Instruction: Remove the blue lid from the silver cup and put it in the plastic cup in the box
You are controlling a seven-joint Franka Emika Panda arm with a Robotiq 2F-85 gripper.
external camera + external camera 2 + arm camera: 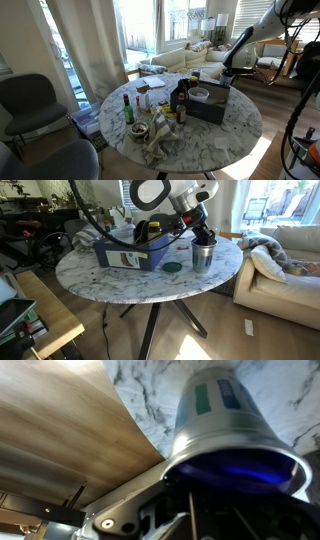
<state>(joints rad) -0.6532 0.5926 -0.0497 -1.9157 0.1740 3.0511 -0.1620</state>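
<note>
The silver cup (pixel 203 258) stands upright on the marble table, just beside the dark blue-grey box (pixel 125 255). My gripper (pixel 201 238) hangs directly over the cup's mouth, fingertips at the rim. In the wrist view the silver cup (pixel 220 410) fills the frame, and the blue lid shows as a blue disc in its mouth, right against my dark fingers (pixel 215 510). In an exterior view the pale plastic cup (pixel 199 95) sits inside the box (pixel 210 110), with my gripper (pixel 228 73) behind it. The fingers are too dark to read.
Dark glass bottles (pixel 128 110) (pixel 181 100) and a crumpled cloth (pixel 160 140) stand on the far half of the table. A small dark green disc (pixel 172 267) lies by the silver cup. Chairs and a sofa (pixel 285 255) ring the table.
</note>
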